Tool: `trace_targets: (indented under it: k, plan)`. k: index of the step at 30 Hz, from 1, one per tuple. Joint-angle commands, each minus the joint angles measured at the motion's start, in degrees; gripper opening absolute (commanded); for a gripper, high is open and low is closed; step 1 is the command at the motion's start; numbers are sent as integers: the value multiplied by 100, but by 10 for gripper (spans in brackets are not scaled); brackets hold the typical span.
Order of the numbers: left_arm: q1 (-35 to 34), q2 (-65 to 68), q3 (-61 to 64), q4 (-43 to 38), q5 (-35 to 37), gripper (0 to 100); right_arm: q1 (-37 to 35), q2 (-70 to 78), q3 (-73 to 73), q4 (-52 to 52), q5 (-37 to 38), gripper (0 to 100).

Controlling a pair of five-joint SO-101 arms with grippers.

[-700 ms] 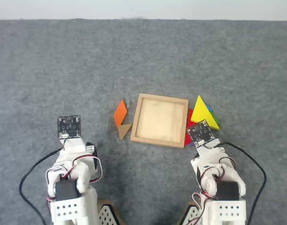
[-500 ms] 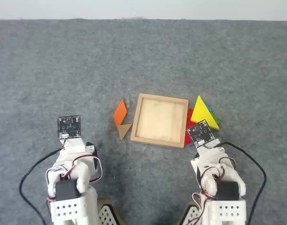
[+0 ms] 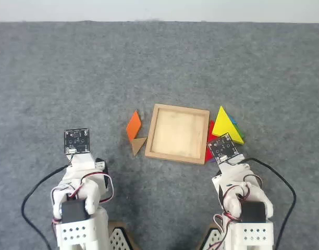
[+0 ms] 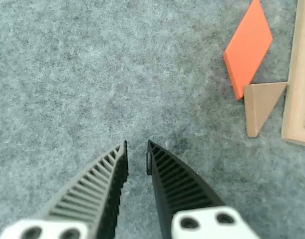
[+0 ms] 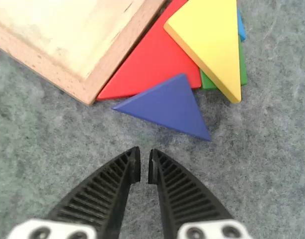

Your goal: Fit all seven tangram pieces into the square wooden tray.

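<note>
The left gripper (image 4: 136,148) is found almost closed, with only a narrow gap and nothing held. The right gripper (image 5: 144,155) is likewise almost closed and unladen. The square wooden tray (image 3: 150,133) is seen with a bare floor. An orange parallelogram (image 4: 248,47) and a tan triangle (image 4: 259,107) are located beside the tray, ahead of the left gripper. A blue triangle (image 5: 170,107) is located just ahead of the right gripper, with a red triangle (image 5: 152,64) and a yellow triangle (image 5: 212,40) beyond it.

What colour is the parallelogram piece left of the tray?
The parallelogram is orange; the left wrist view shows it best.
</note>
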Motion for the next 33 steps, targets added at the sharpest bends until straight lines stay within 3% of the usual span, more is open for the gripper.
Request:
trace_targets:
  k: [1,33]
  plan:
    - [-18,-105,-66,26,53,57,57,-31,97,40,-35,44]
    - [-18,-105,-66,26,53,57,-171,-48,97,268,-70,44]
